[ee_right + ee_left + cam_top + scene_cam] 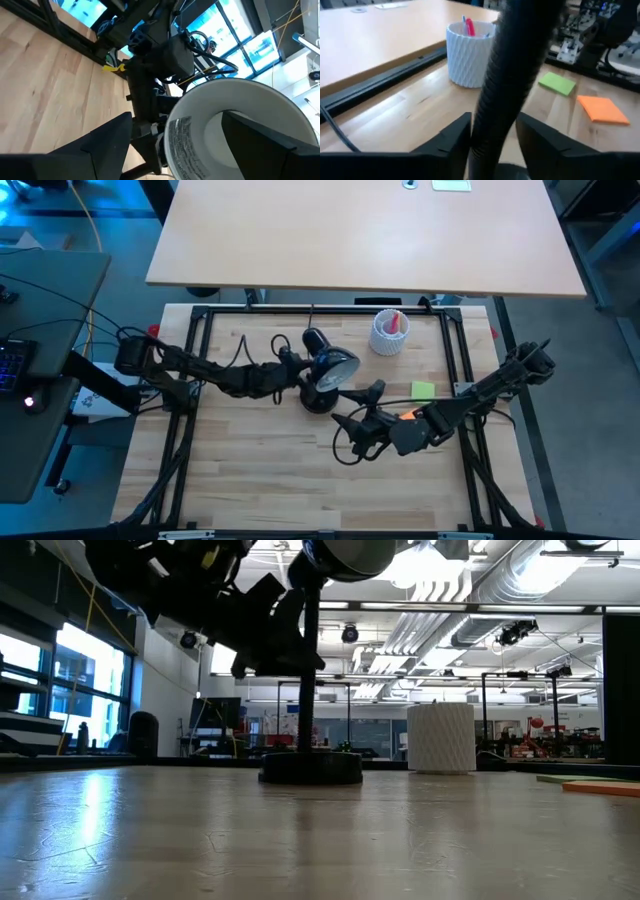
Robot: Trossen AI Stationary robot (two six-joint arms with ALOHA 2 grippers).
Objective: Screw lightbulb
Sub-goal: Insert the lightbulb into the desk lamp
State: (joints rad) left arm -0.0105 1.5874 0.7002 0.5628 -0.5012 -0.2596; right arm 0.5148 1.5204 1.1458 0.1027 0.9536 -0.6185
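A black desk lamp stands mid-table on its round base, its round shade tipped toward the table's right. My left gripper is opening around the lamp's ribbed neck. My right gripper is open and level just right of the shade. In the right wrist view its fingers flank the shade's white inside. I cannot make out the lightbulb in any view. My left gripper has the lamp's ribbed black neck between its two fingers, above the base. The fingers come level from the table's left and lie across the upright neck. The lamp's base rests on the table. My right gripper: I cannot tell whether its open fingers touch the shade.
A white ribbed cup holding pens stands behind the lamp at the far right. A green note and an orange note lie right of the lamp, by my right arm. A second tabletop lies beyond the far edge.
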